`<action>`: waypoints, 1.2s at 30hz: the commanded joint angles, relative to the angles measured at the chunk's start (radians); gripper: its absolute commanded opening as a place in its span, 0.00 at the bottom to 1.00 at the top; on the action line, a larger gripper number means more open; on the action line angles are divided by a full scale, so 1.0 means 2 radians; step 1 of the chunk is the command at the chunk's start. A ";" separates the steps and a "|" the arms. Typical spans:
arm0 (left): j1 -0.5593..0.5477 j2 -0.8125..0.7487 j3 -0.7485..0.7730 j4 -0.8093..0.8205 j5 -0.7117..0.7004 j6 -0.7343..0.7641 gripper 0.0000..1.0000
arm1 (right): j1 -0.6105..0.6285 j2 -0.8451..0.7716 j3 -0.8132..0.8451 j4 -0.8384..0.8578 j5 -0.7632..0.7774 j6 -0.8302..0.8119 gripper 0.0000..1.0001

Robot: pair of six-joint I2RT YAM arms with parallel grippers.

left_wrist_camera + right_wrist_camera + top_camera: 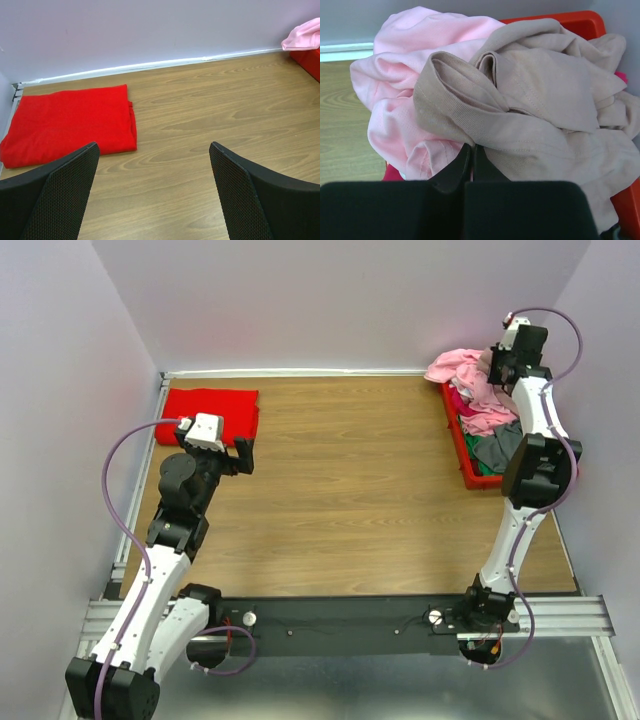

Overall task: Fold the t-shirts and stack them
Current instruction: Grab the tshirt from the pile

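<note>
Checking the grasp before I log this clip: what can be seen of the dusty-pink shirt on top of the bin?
The dusty-pink shirt looks like soft knit fabric with stitched hems. It is crumpled into thick folds, not laid flat, and no print shows. It lies on top of the pile in the red bin, partly over a light pink shirt. The right tool is shut, its tips tucked under a near fold, seemingly pinching it.

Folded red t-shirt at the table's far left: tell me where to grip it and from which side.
Pinch the red t-shirt at its near right corner, coming in low from its right in the left wrist view. It lies flat, yet the folded layers show a stacked edge there, and the wall closes off the far side.
</note>
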 commanded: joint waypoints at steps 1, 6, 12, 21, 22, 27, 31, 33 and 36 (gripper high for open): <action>0.000 0.002 -0.006 0.011 0.007 0.001 0.98 | -0.004 0.003 0.020 -0.004 0.016 -0.009 0.01; 0.000 0.004 -0.006 0.011 0.010 0.001 0.98 | -0.004 -0.021 0.021 -0.004 0.008 -0.011 0.03; 0.000 0.002 -0.006 0.011 0.010 0.001 0.98 | -0.004 -0.019 0.010 -0.004 0.015 -0.015 0.25; 0.000 0.002 -0.006 0.011 0.010 0.001 0.98 | -0.005 -0.009 0.025 -0.004 0.019 -0.006 0.39; 0.000 0.002 -0.006 0.011 0.010 0.001 0.99 | -0.005 -0.008 0.027 -0.004 0.020 -0.005 0.39; 0.000 0.003 -0.006 0.011 0.010 0.000 0.98 | -0.006 0.005 0.039 -0.004 0.018 0.003 0.39; 0.000 0.004 -0.007 0.011 0.009 0.001 0.99 | -0.007 0.014 0.047 -0.004 0.011 0.010 0.39; 0.000 0.005 -0.008 0.011 0.009 0.001 0.98 | -0.008 0.018 0.051 -0.003 0.013 0.011 0.39; 0.000 0.007 -0.008 0.011 0.009 0.001 0.98 | -0.008 0.024 0.054 -0.004 0.014 0.008 0.39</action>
